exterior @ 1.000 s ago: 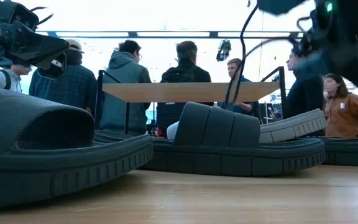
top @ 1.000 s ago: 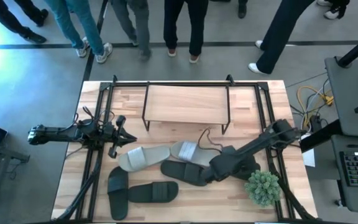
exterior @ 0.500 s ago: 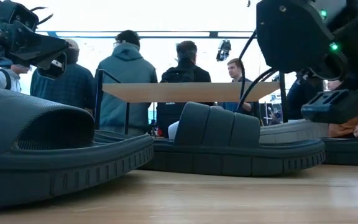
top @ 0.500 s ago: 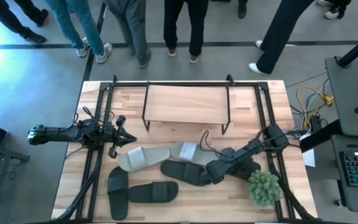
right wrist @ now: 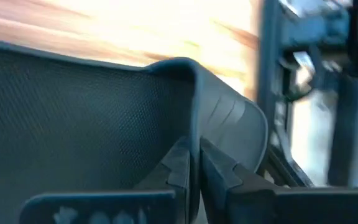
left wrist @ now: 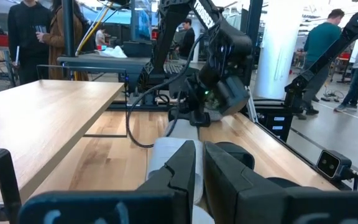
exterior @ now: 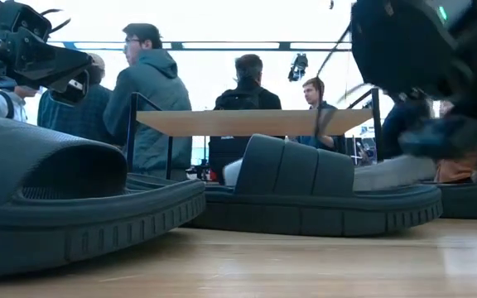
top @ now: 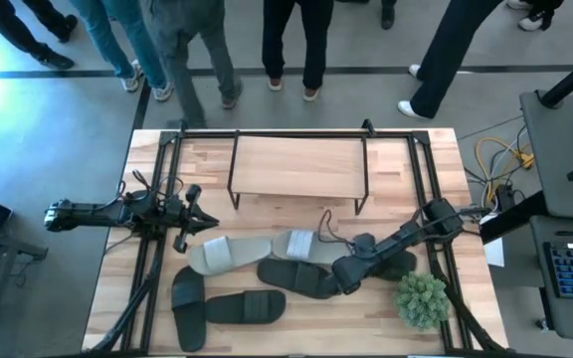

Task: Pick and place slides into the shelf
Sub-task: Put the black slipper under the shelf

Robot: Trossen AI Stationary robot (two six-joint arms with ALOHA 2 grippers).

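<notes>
The shelf (top: 298, 164) stands at the table's far middle, its wood top bare. Two light slides (top: 229, 254) (top: 294, 241) lie in front of it. Two dark slides (top: 188, 306) (top: 247, 306) lie near the front left. My right gripper (top: 346, 278) is shut on the strap of a third dark slide (top: 291, 275) under the right arm, whose sole rests on the table (exterior: 305, 207). Another dark slide (top: 398, 267) lies to the left of it. My left gripper (top: 199, 221) hovers shut over the table's left side. My right gripper pinches the edge (right wrist: 194, 106) of the dark slide's strap between its two fingers. One finger lies on the textured inner face (right wrist: 104, 124), the other on the smooth grooved outer face (right wrist: 229, 118). It comes slanting down from the right. The slide lies on the table.
A green plant (top: 421, 298) stands at the near right, close to the right arm. Black frame rails (top: 152, 264) run along both table sides. A thin cable (top: 326, 224) loops between shelf and slides. Several people stand beyond the far edge.
My right gripper has come down and a little toward the table's far side, onto the strap of the dark slide under the arm, with its arm lowering over the table.
</notes>
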